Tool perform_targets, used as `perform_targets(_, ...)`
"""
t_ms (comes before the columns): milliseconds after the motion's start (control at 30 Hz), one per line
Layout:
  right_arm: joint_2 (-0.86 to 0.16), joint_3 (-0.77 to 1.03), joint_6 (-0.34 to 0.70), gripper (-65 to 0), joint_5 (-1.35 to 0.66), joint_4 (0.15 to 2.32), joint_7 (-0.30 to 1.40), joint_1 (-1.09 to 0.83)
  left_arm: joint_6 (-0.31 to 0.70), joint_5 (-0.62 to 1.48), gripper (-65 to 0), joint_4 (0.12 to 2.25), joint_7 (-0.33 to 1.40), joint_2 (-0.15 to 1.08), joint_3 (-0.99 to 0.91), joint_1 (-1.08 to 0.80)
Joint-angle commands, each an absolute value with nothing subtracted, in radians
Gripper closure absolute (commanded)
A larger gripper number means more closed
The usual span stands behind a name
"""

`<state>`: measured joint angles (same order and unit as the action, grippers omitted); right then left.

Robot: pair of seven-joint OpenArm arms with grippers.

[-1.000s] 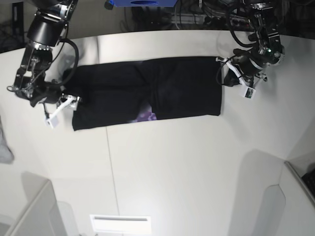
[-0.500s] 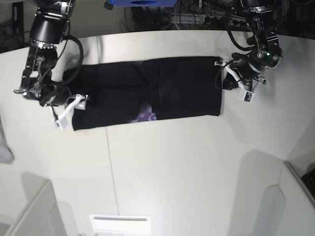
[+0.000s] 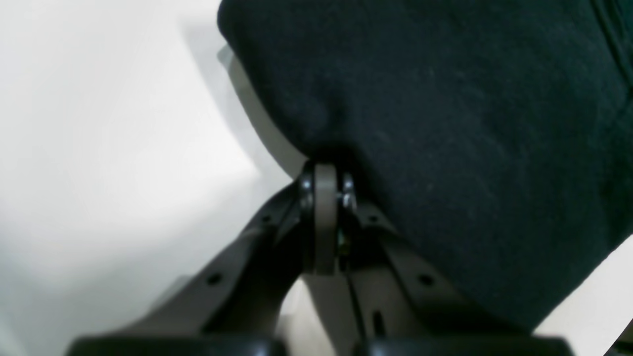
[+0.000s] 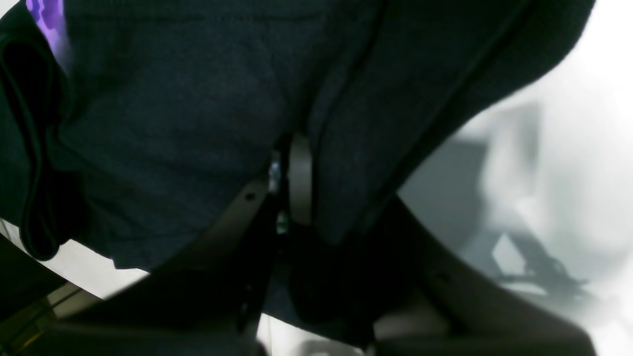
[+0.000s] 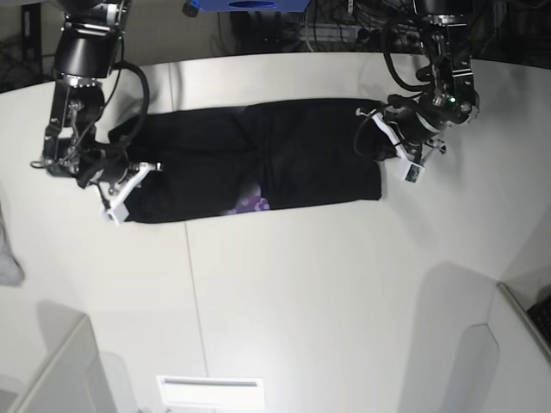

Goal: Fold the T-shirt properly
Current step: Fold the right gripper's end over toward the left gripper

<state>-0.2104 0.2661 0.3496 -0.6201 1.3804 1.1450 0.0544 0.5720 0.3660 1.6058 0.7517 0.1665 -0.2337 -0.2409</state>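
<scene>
Both wrist views are largely filled by dark cloth, so the fingertips are partly hidden: in the left wrist view the left end effector (image 3: 324,198) shows its jaws pressed together on a fold of the T-shirt (image 3: 445,123), and in the right wrist view the right end effector (image 4: 296,183) is likewise closed on black fabric, with a patch of purple print (image 4: 47,20) at 10 o'clock. In the base view the T-shirt (image 5: 284,159) lies as a long dark band across the upper half of the white surface (image 5: 327,301), the left end effector (image 5: 392,146) at its 3 o'clock end and the right end effector (image 5: 120,181) at its 9 o'clock end; the exact grip points there are too dark to make out. A small purple print (image 5: 251,204) shows at the band's lower edge. Cables and a blue object (image 5: 250,5), cut off by the frame, lie beyond the surface at 12 o'clock.
</scene>
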Motion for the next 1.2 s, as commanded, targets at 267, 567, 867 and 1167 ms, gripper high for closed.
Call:
perform_targets(267,-0.259,0.269,0.344,0.0,-0.61,1.403,1.145,0.114,0.51,0.351,0.0,1.613,0.771,0.133,-0.131,-0.213)
perform_targets(567,-0.302,0.157,0.206,0.0,-0.61,1.577,1.145,0.09,0.429,0.36,0.0,1.613,0.774,0.128,0.019,-0.153)
perform_targets(867,-0.295,0.113,0.143,0.0,-0.619,1.721,1.181,0.053,0.427,0.351,0.0,1.612,0.774,0.11,0.022,-0.131)
perform_targets(1167,-0.197,0.119,0.143,0.0,-0.618,1.905,1.29,0.03,0.427,0.351,0.0,1.612,0.774,0.11,0.022,-0.133)
